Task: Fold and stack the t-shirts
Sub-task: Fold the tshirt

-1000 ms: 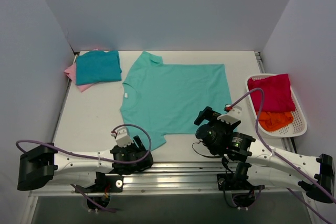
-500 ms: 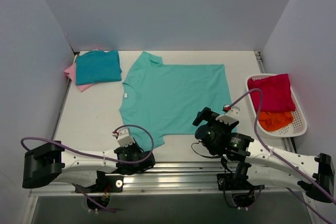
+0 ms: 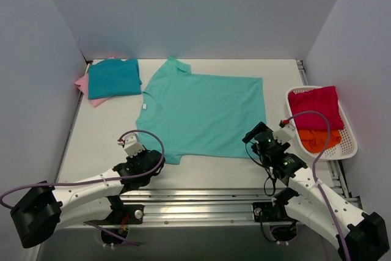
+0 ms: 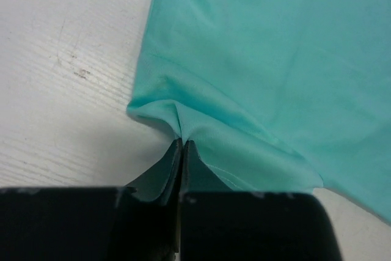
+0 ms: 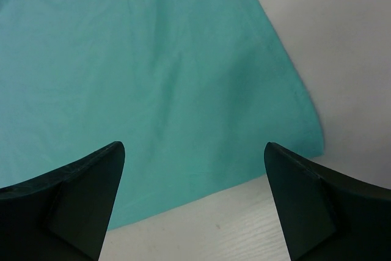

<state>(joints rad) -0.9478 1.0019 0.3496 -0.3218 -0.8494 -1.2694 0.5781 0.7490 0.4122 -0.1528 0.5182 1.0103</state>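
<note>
A mint t-shirt (image 3: 204, 114) lies spread flat in the middle of the table. My left gripper (image 3: 157, 156) (image 4: 181, 142) is shut on the puckered edge of its near left sleeve (image 4: 183, 117), low on the table. My right gripper (image 3: 254, 136) (image 5: 194, 147) hangs open over the shirt's near right hem corner (image 5: 293, 132), with nothing between its fingers. A folded teal t-shirt (image 3: 113, 77) rests on a pink one (image 3: 82, 83) at the back left. Crimson (image 3: 316, 107) and orange (image 3: 319, 141) t-shirts lie crumpled in the basket.
A white slotted basket (image 3: 349, 146) stands at the right edge of the table. Walls enclose the table on the left, back and right. A metal rail (image 3: 201, 197) with both arm bases runs along the near edge.
My left gripper shut on the sleeve and drew it left and away from me, shifting the shirt slightly. My right arm swung right to the near hem corner.
</note>
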